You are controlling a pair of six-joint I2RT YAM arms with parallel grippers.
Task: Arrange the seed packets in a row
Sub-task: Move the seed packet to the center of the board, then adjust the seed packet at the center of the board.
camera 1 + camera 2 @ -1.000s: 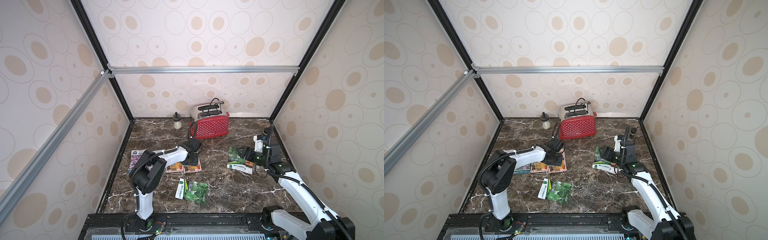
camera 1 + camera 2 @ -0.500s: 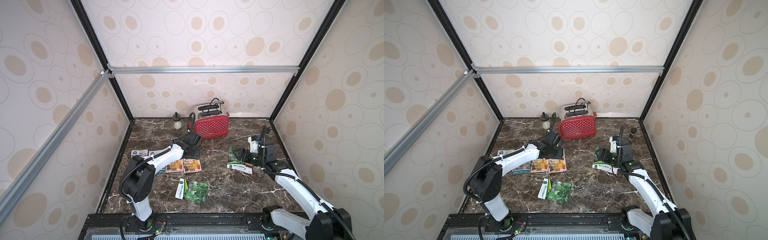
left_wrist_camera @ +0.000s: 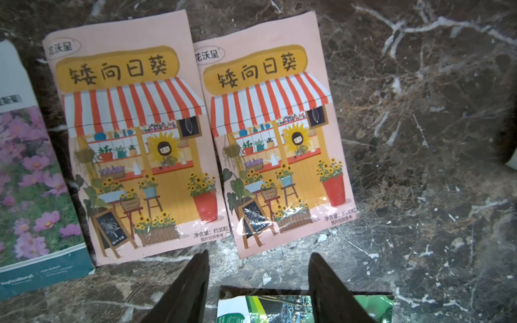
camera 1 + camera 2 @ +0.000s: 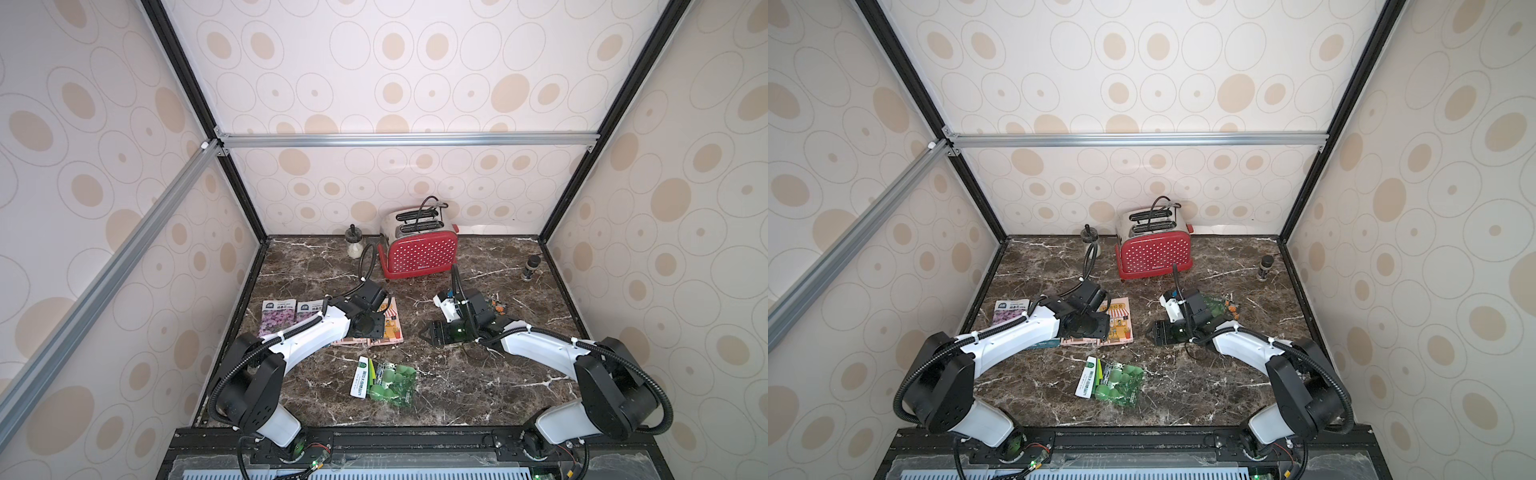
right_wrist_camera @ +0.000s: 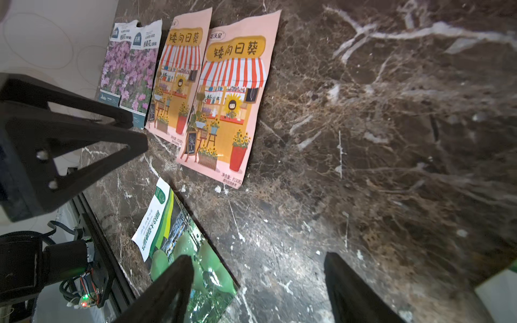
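Two purple-flower seed packets (image 4: 275,316) and two pink shop-drawing packets (image 3: 131,139) lie side by side in a row at the left. A green-gourd packet (image 4: 386,380) lies alone nearer the front. An orange-flower packet (image 4: 496,307) and another green one (image 4: 1214,307) lie partly under my right arm. My left gripper (image 3: 258,256) hangs open and empty over the marble between the pink packets and the green-gourd packet (image 3: 279,307). At mid-table my right gripper (image 5: 258,260) points left, open and empty, beside the green-gourd packet (image 5: 184,251).
A red polka-dot toaster (image 4: 419,253) stands at the back centre with a small jar (image 4: 354,245) to its left. A dark little bottle (image 4: 531,268) stands at the back right. Patterned walls close three sides.
My left gripper has drawn back from the rear of the pink packets toward their front edge. My right gripper has swung left, off the packets on the right, to mid-table.
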